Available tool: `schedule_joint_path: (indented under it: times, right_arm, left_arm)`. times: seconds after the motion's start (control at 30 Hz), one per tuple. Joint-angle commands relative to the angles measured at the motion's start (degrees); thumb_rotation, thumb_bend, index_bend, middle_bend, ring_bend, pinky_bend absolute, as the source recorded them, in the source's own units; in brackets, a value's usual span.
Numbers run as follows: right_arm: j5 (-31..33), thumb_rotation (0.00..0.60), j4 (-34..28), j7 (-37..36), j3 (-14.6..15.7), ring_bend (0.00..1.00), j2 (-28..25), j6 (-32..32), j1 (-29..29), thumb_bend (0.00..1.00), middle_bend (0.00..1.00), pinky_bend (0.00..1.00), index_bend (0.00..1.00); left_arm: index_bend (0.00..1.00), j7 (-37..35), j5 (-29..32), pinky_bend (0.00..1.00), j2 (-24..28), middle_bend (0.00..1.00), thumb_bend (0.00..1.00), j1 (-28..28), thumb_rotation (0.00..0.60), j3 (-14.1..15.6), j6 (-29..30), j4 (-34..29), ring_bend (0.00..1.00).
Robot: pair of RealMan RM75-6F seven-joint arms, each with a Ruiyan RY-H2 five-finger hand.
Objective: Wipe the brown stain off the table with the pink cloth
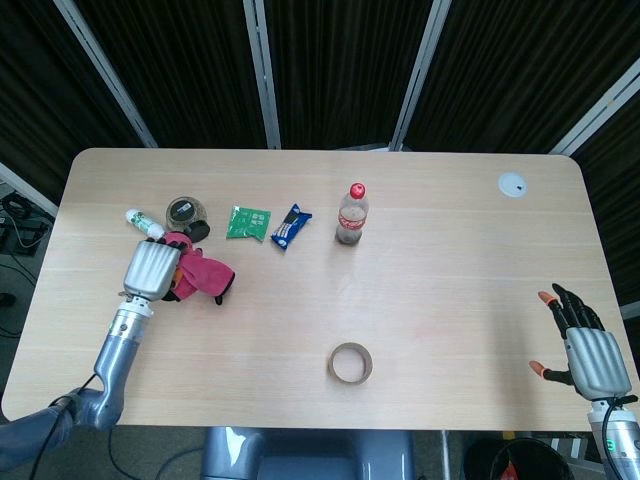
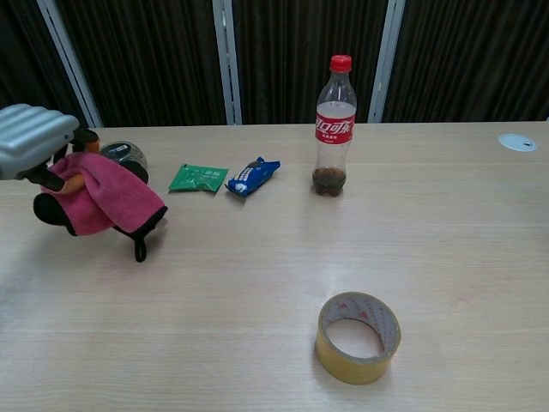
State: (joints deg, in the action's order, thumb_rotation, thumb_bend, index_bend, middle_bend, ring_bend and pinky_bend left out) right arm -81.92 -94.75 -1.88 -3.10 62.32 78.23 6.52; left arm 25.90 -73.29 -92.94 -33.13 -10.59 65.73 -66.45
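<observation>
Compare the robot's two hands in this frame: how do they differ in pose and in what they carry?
The left hand grips the pink cloth over the table's left side, beside the glass jar; the right hand holds nothing. The left hand's fingers are curled around the cloth; the right hand's fingers are spread apart. The left hand is over the tabletop; the right hand is over it too, near its right edge. Both have silver backs.

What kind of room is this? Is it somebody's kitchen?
Probably not a kitchen; more likely a robot test lab. A pale wooden table stands before black curtains with metal poles, and a silver robot left hand holds a pink cloth.
</observation>
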Motion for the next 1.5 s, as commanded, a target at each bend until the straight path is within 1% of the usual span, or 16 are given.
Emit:
schedule_joint_path:
  times: [0.03, 0.13, 0.23, 0.33, 0.4, 0.47, 0.53, 0.57, 0.7, 0.87, 1.0, 1.13, 1.2, 1.27, 1.43, 1.5]
  right_arm:
    - [0.0, 0.600, -0.1, 0.3, 0.0, 0.00, 0.1, 0.0, 0.0, 0.00, 0.00, 0.14, 0.10]
    - [0.0, 0.600, 0.0, 0.7, 0.0, 0.00, 0.3, 0.0, 0.1, 0.00, 0.00, 0.14, 0.10]
    - [-0.1, 0.600, 0.1, 0.8, 0.0, 0.00, 0.4, -0.1, 0.2, 0.00, 0.00, 0.14, 0.10]
    - [0.0, 0.600, 0.1, 0.9, 0.0, 0.00, 0.4, -0.3, 0.3, 0.00, 0.00, 0.14, 0.10]
    - [0.0, 0.600, 0.1, 1.0, -0.1, 0.00, 0.5, -0.3, 0.3, 0.00, 0.00, 0.14, 0.10]
    - [0.0, 0.600, 0.1, 1.0, -0.1, 0.00, 0.5, -0.3, 0.3, 0.00, 0.00, 0.14, 0.10]
    - [0.1, 0.600, 0.0, 0.9, -0.1, 0.00, 0.4, -0.4, 0.3, 0.00, 0.00, 0.13, 0.10]
    - [0.1, 0.600, 0.0, 1.0, 0.0, 0.00, 0.4, -0.5, 0.3, 0.00, 0.00, 0.14, 0.10]
    - [-0.1, 0.600, 0.0, 1.2, 0.0, 0.00, 0.4, -0.4, 0.3, 0.00, 0.00, 0.14, 0.09]
    - [-0.2, 0.600, 0.0, 1.4, 0.1, 0.00, 0.4, -0.3, 0.3, 0.00, 0.00, 0.13, 0.09]
    - [-0.1, 0.600, -0.1, 1.4, 0.1, 0.00, 0.4, -0.4, 0.3, 0.00, 0.00, 0.14, 0.09]
    - [-0.3, 0.600, -0.2, 0.8, 0.0, 0.00, 0.3, -0.2, 0.3, 0.00, 0.00, 0.14, 0.09]
    - [-0.8, 0.600, -0.1, 0.5, 0.0, 0.00, 0.4, 0.2, 0.3, 0.00, 0.00, 0.14, 0.09]
    - [-1.2, 0.600, 0.0, 0.2, 0.2, 0.00, 0.5, 0.3, 0.2, 0.00, 0.00, 0.14, 0.09]
    - [-1.4, 0.600, 0.2, 0.7, 0.3, 0.00, 0.5, 0.2, 0.3, 0.00, 0.00, 0.13, 0.08]
    - [-1.8, 0.600, 0.0, 0.6, 0.4, 0.00, 0.5, 0.2, 0.3, 0.00, 0.00, 0.14, 0.05]
  left_arm:
    - [0.82, -1.6, 0.2, 0.57, 3.0, 0.62, 0.65, 1.4, 0.600, -0.1, 1.1, -2.3, 0.52]
    - [0.80, -2.6, 0.7, 0.57, 5.2, 0.60, 0.62, 2.4, 0.600, 0.2, 1.2, -3.9, 0.51]
    - [0.77, -3.1, 0.4, 0.56, 6.5, 0.56, 0.53, 3.2, 0.600, 1.1, 1.3, -4.6, 0.48]
    - [0.68, -3.2, 1.0, 0.51, 7.5, 0.43, 0.38, 3.9, 0.600, 2.0, 0.6, -5.3, 0.38]
    - [0.57, -3.2, 1.7, 0.38, 7.9, 0.30, 0.28, 4.4, 0.600, 2.4, -0.1, -5.9, 0.26]
    - [0.42, -2.8, 2.4, 0.20, 8.4, 0.13, 0.17, 4.7, 0.600, 2.7, -0.5, -6.6, 0.09]
    - [0.32, -2.2, 2.8, 0.10, 8.8, 0.02, 0.10, 5.0, 0.600, 2.9, -0.6, -7.3, 0.01]
    - [0.29, -2.0, 3.0, 0.07, 9.0, 0.00, 0.08, 5.1, 0.600, 3.0, -0.5, -7.6, 0.00]
    - [0.22, -1.0, 4.6, 0.03, 10.0, 0.00, 0.02, 5.8, 0.600, 2.6, 0.0, -9.7, 0.00]
    - [0.19, -0.5, 6.2, 0.01, 11.7, 0.00, 0.00, 6.9, 0.600, 2.5, 0.9, -13.0, 0.00]
    - [0.17, -1.2, 6.8, 0.00, 14.2, 0.00, 0.00, 8.7, 0.600, 2.4, 3.1, -17.8, 0.00]
    - [0.14, -2.5, 7.1, 0.00, 17.7, 0.00, 0.00, 11.5, 0.600, 2.6, 6.6, -23.9, 0.00]
    - [0.10, -2.7, 6.9, 0.00, 19.4, 0.00, 0.00, 13.1, 0.600, 3.2, 8.5, -26.7, 0.00]
    - [0.07, -3.7, 4.5, 0.00, 21.3, 0.00, 0.00, 15.5, 0.600, 4.6, 11.9, -28.9, 0.00]
    - [0.02, -5.9, -1.0, 0.00, 23.9, 0.00, 0.00, 19.7, 0.600, 7.7, 17.7, -30.1, 0.00]
    - [0.01, -6.8, -3.1, 0.00, 25.4, 0.00, 0.00, 21.8, 0.600, 9.4, 19.8, -30.9, 0.00]
